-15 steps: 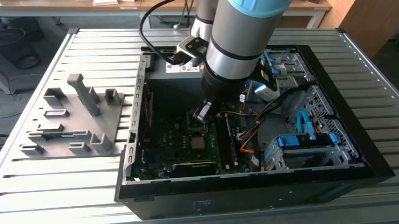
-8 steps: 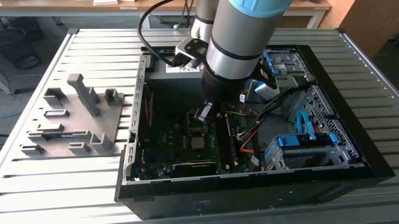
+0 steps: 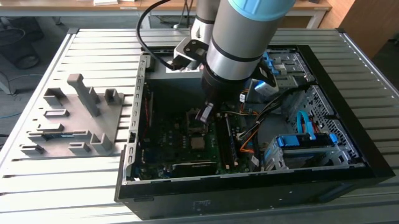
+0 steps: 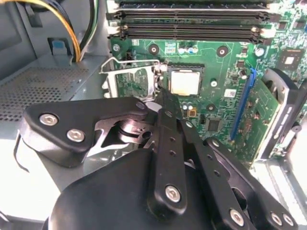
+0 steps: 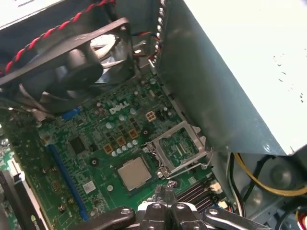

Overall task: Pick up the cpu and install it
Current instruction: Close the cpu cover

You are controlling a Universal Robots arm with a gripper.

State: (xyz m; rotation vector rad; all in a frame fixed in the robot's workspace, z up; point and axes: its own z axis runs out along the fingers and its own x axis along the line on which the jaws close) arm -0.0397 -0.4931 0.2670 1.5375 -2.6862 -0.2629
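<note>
The cpu is sitting socketed inside the computer case; the closed, empty tool is hovering at its 12 o'clock in the exterior view.

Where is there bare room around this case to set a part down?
Bare table slats at the exterior view's left, bordered by the grey fixture and the case. Crowded around the cpu: hand, memory slots, fan.

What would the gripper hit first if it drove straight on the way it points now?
Most likely the cpu seated in its socket on the motherboard, or the socket's edge beside it: the gripper points down at that spot. Depth is unclear.
</note>
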